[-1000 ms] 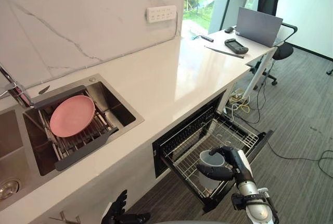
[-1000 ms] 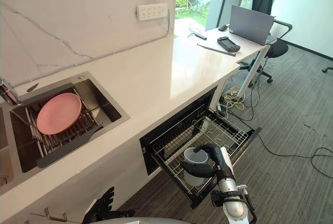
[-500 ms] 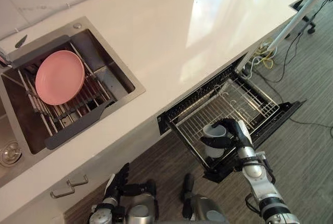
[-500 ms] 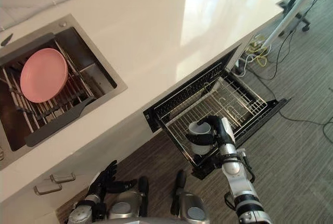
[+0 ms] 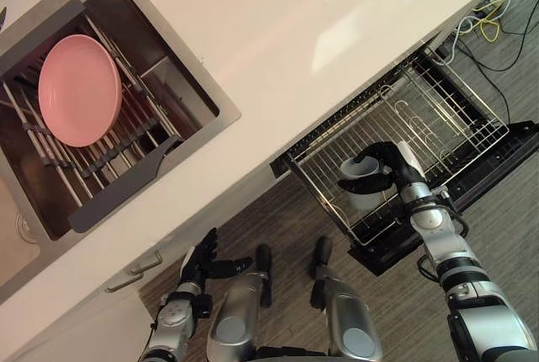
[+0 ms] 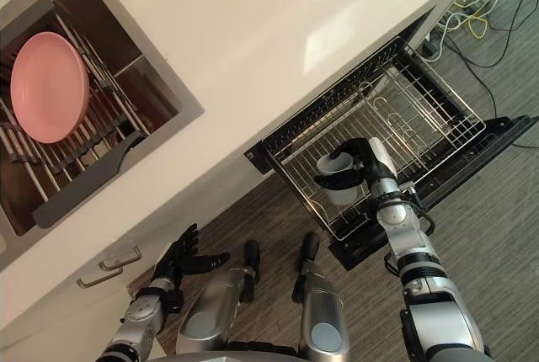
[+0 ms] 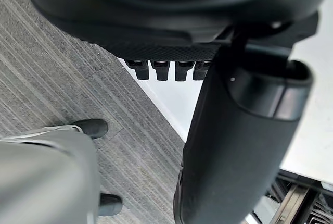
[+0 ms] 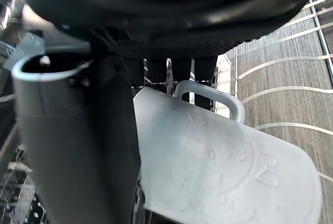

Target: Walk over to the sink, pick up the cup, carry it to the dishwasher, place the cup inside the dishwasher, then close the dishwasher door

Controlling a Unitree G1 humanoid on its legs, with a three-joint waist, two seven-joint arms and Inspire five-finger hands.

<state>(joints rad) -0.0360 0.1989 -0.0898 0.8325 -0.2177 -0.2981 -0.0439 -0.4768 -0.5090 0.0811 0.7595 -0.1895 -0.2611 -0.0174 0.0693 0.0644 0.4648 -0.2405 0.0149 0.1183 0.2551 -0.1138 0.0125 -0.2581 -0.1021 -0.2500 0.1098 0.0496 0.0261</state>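
Note:
A pale grey cup [image 5: 364, 189] with a handle sits upright at the near corner of the pulled-out wire rack [image 5: 442, 122] of the dishwasher. My right hand [image 5: 385, 160] is shut on it, thumb over the rim and fingers by the handle. In the right wrist view the cup [image 8: 223, 166] lies against the thumb [image 8: 78, 146], with rack wires behind it. I cannot tell whether the cup's base rests on the wires. The dishwasher door [image 5: 505, 156] is pulled out with the rack, along its outer edge. My left hand [image 5: 200, 263] hangs low by the cabinet front, fingers spread and holding nothing.
A pink plate [image 5: 80, 88] lies on a drying rack in the steel sink [image 5: 198, 84] at the left. The white counter [image 5: 295, 25] overhangs the dishwasher opening. A cabinet handle [image 5: 135, 271] sits near my left hand. Cables [image 5: 497, 25] lie on the grey floor at the far right.
The camera has tipped downward, so the whole picture shifted. My right hand still holds the cup at the rack's near corner. The left hand stays low by the cabinet.

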